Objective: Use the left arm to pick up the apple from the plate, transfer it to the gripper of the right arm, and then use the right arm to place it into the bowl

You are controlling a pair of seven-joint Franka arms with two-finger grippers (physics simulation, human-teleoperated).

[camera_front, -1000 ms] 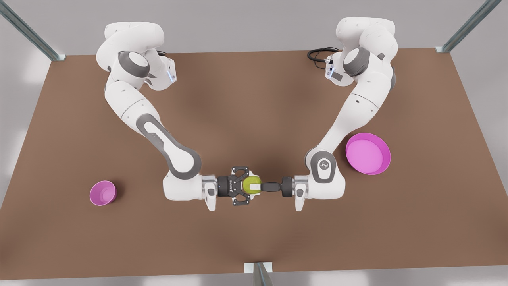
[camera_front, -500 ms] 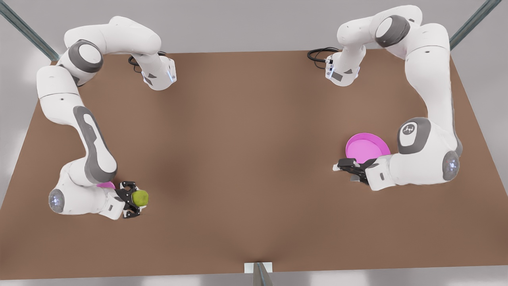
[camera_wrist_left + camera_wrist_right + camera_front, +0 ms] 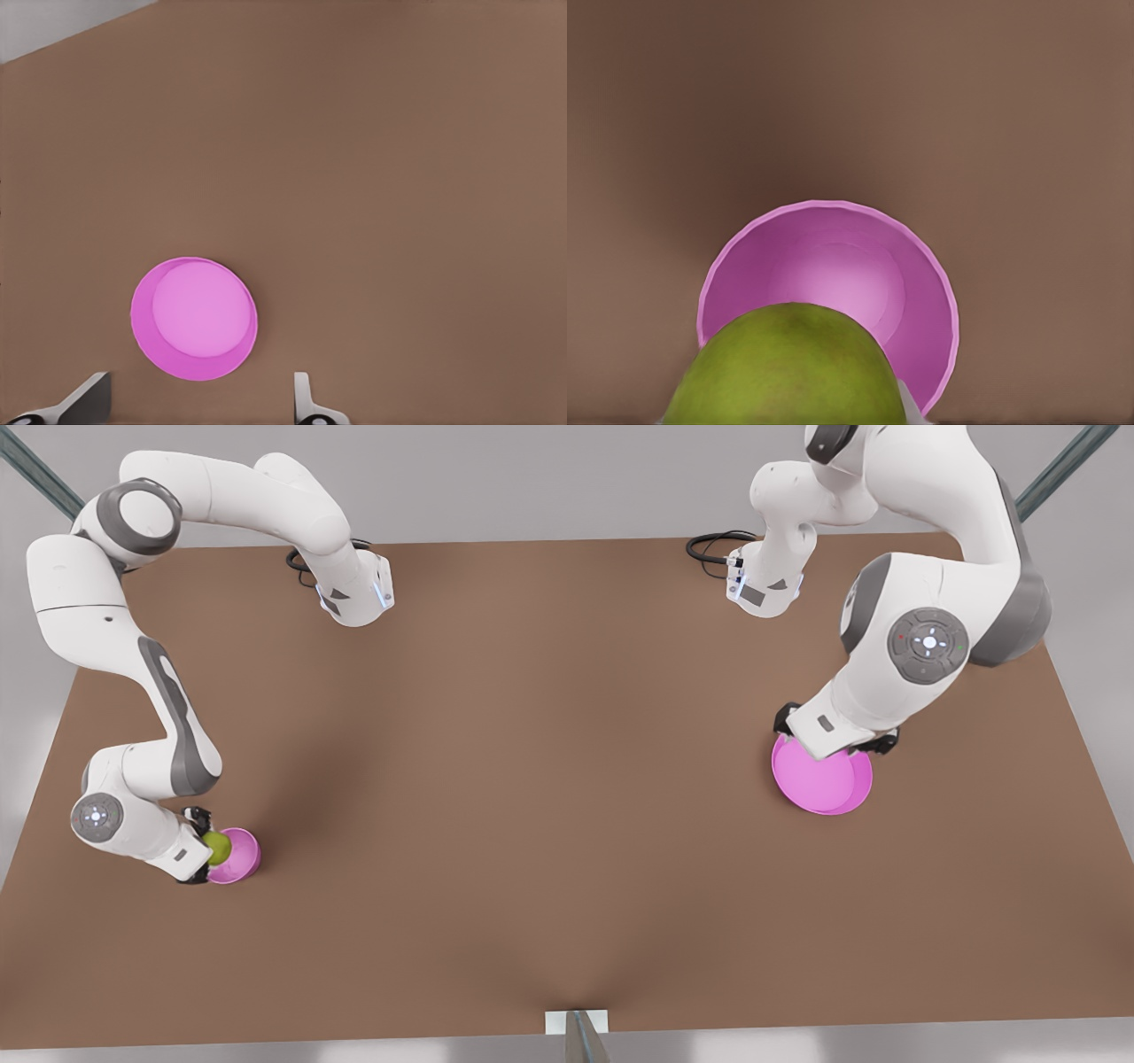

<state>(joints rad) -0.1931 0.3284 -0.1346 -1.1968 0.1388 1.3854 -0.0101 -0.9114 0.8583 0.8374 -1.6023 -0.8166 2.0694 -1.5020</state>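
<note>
Apple (image 3: 218, 848) is sitting pinched in the right gripper (image 3: 205, 847) just above the bowl (image 3: 237, 856) rim, risking an off-centre bounce out, while the left gripper (image 3: 199, 398) is waiting spread over the plate (image 3: 828, 784).

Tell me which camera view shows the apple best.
The right wrist view: the apple looms large, held just above the bowl. In the front view it is a small spot at the right hand.

green apple (image 3: 217, 849) over pink bowl (image 3: 239, 856), plate (image 3: 824, 781) apart
</note>
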